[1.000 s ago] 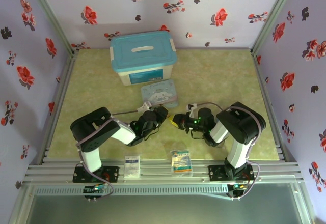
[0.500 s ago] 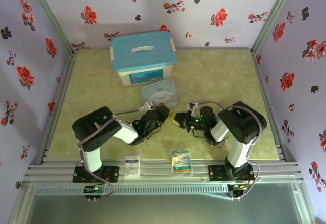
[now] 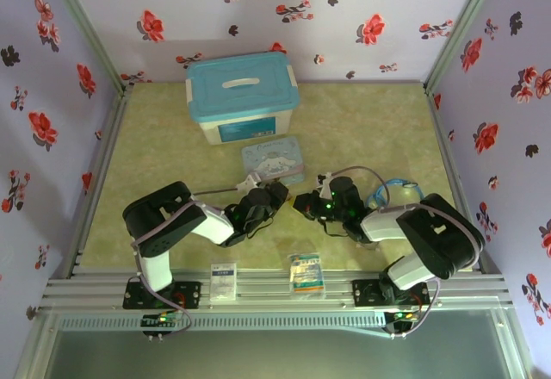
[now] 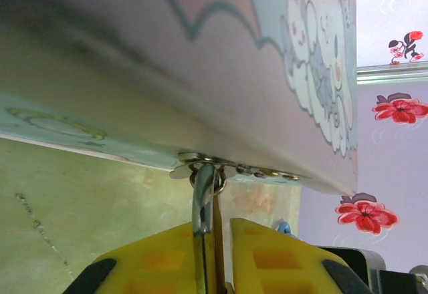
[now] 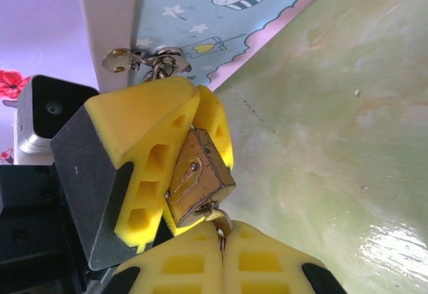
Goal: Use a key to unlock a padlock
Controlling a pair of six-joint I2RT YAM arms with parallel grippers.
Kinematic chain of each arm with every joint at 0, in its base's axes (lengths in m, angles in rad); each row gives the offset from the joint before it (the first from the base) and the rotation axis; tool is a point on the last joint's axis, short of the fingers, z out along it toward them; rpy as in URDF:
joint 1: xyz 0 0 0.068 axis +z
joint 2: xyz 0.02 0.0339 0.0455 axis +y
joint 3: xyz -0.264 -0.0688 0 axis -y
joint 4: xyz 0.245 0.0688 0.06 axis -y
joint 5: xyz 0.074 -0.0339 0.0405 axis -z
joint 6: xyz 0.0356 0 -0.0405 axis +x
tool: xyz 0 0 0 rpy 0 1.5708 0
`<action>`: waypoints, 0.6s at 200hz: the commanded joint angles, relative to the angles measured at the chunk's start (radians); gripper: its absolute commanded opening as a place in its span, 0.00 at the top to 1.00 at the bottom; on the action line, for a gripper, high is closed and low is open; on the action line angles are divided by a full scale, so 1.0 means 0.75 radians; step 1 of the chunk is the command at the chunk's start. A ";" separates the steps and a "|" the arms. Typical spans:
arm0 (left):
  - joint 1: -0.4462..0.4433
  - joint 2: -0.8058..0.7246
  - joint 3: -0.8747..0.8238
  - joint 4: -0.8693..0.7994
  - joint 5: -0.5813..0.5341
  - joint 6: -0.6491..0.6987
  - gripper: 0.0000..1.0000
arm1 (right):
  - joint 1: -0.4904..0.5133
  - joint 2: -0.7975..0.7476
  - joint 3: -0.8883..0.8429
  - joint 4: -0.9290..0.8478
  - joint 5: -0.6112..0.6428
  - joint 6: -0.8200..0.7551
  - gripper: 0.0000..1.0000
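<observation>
The brass padlock (image 5: 197, 177) hangs by its silvery shackle (image 4: 202, 200) from the hasp (image 4: 234, 167) of the light-blue cartoon tin (image 3: 274, 159). My left gripper (image 4: 221, 254) is shut on the padlock, one yellow finger on each side of its body (image 5: 154, 140). The key (image 5: 219, 222) is stuck into the underside of the padlock. Its head is pinched between the fingers of my right gripper (image 5: 222, 247), which is shut. From above, the left gripper (image 3: 274, 194) and the right gripper (image 3: 303, 202) meet tip to tip just in front of the tin.
A white bin with a blue lid (image 3: 243, 95) stands behind the tin. Two small packets (image 3: 224, 280) (image 3: 306, 273) lie on the front rail. Flowered walls close in the green mat (image 3: 370, 129) on three sides.
The right arm's elbow has swung out to the right and down, and its wrist has rolled while the gripper stays at the padlock. The left arm has hardly moved.
</observation>
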 commanded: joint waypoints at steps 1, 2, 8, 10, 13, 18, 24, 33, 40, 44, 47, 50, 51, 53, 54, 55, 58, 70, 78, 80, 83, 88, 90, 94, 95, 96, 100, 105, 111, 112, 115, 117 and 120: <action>-0.063 -0.013 0.003 0.001 0.114 0.041 0.91 | 0.008 0.014 0.052 0.107 0.042 -0.039 1.00; -0.063 -0.011 0.003 0.001 0.115 0.041 0.90 | 0.008 0.022 0.050 0.121 0.040 -0.030 1.00; -0.063 -0.008 0.003 0.005 0.114 0.036 0.88 | 0.010 0.047 0.044 0.164 0.036 -0.004 1.00; -0.064 -0.006 0.003 0.006 0.114 0.034 0.88 | 0.010 0.055 0.039 0.184 0.033 0.003 1.00; -0.062 -0.004 0.003 0.011 0.113 0.032 0.88 | 0.012 0.067 0.033 0.214 0.032 0.016 1.00; -0.064 -0.001 0.001 0.019 0.114 0.032 0.88 | 0.012 0.088 0.023 0.260 0.031 0.039 1.00; -0.064 0.006 0.001 0.028 0.114 0.030 0.89 | 0.013 0.110 0.011 0.310 0.030 0.059 1.00; -0.064 0.012 0.001 0.036 0.114 0.028 0.89 | 0.014 0.142 -0.002 0.366 0.031 0.084 1.00; -0.063 0.015 0.002 0.041 0.118 0.027 0.87 | 0.014 0.160 -0.009 0.399 0.031 0.095 1.00; -0.064 0.017 0.002 0.043 0.120 0.030 0.85 | 0.016 0.174 -0.011 0.419 0.030 0.102 1.00; -0.065 0.018 0.001 0.044 0.123 0.030 0.85 | 0.017 0.184 -0.013 0.431 0.030 0.107 1.00; -0.065 0.020 0.001 0.044 0.123 0.030 0.85 | 0.018 0.194 -0.013 0.445 0.030 0.112 1.00; -0.065 0.021 0.001 0.043 0.124 0.030 0.85 | 0.018 0.196 -0.015 0.449 0.029 0.114 1.00; -0.065 0.021 0.001 0.043 0.124 0.029 0.85 | 0.016 0.203 -0.015 0.460 0.029 0.118 1.00; -0.065 0.022 0.002 0.042 0.124 0.028 0.85 | 0.017 0.206 -0.016 0.465 0.027 0.120 1.00; -0.065 0.024 0.001 0.043 0.124 0.029 0.86 | 0.018 0.208 -0.016 0.469 0.028 0.122 1.00; -0.065 0.023 0.001 0.046 0.126 0.027 0.87 | 0.017 0.218 -0.018 0.488 0.025 0.126 1.00; -0.066 0.027 -0.005 0.050 0.123 0.020 0.88 | 0.017 0.249 -0.031 0.586 0.022 0.163 1.00; -0.064 0.028 -0.007 0.058 0.122 0.020 0.88 | 0.016 0.270 -0.037 0.639 0.019 0.188 1.00; -0.066 0.026 -0.009 0.060 0.122 0.019 0.88 | 0.016 0.273 -0.037 0.647 0.018 0.194 1.00; -0.065 0.026 -0.010 0.062 0.122 0.019 0.86 | 0.014 0.281 -0.039 0.662 0.018 0.203 1.00; -0.065 0.026 -0.011 0.066 0.123 0.023 0.84 | 0.013 0.291 -0.041 0.685 0.018 0.216 1.00; -0.066 0.026 -0.011 0.067 0.122 0.024 0.84 | 0.014 0.295 -0.042 0.697 0.018 0.223 1.00; -0.065 0.026 -0.013 0.068 0.123 0.026 0.85 | 0.014 0.305 -0.041 0.719 0.017 0.232 1.00; -0.065 0.026 -0.012 0.068 0.123 0.026 0.85 | 0.014 0.308 -0.039 0.722 0.016 0.236 1.00; -0.065 0.024 -0.013 0.068 0.123 0.026 0.85 | 0.014 0.309 -0.038 0.727 0.015 0.238 1.00; -0.065 0.024 -0.013 0.070 0.123 0.025 0.86 | 0.014 0.321 -0.035 0.742 0.009 0.250 1.00; -0.064 0.023 -0.016 0.072 0.121 0.024 0.86 | 0.014 0.331 -0.032 0.755 0.001 0.262 1.00; -0.065 0.023 -0.018 0.079 0.120 0.023 0.89 | 0.014 0.338 -0.029 0.760 -0.001 0.274 1.00; -0.065 0.024 -0.018 0.081 0.119 0.024 0.90 | 0.014 0.340 -0.029 0.761 -0.001 0.275 1.00; -0.065 0.025 -0.018 0.084 0.119 0.025 0.91 | 0.014 0.342 -0.030 0.757 0.001 0.280 1.00; -0.065 0.024 -0.019 0.086 0.120 0.024 0.92 | 0.014 0.343 -0.029 0.753 0.003 0.280 1.00; -0.065 0.025 -0.019 0.090 0.118 0.027 0.94 | 0.013 0.345 -0.030 0.747 0.005 0.281 1.00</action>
